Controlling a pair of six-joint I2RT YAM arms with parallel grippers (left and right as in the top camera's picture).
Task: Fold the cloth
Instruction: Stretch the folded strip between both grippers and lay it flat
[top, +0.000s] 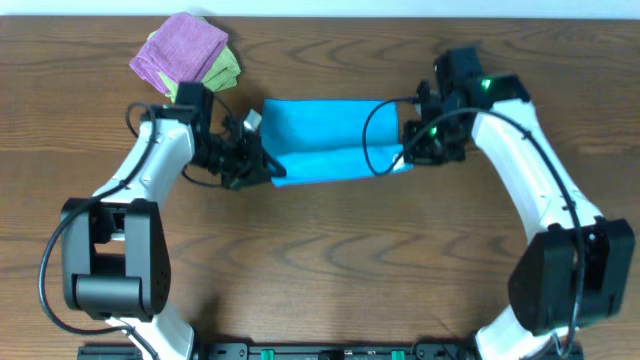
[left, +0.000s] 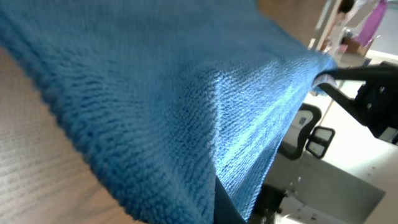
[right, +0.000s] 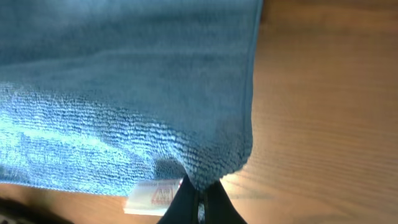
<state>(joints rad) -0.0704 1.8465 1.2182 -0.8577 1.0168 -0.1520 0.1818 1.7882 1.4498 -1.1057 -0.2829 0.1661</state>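
The right gripper (right: 199, 196) pinches the sky-blue cloth (top: 325, 130) at its corner, fingers pressed together on only a sliver of hem just beside the white label (right: 152, 194). The left gripper (top: 266, 166) seems clamped on the opposite end, where terry fills its wrist view. The cloth lies on the far middle of the wooden table (top: 320, 270), held between the two arms. The thin right-hand bite is the likeliest failure: a brisk lift or uneven pull could tug the hem free and drop that corner. If the arms travel unequally, the fold will probably skew. A black cable (top: 370, 140) loops over the cloth and might snag, and the left arm, near the purple folded cloth (top: 182, 50), could nudge it.
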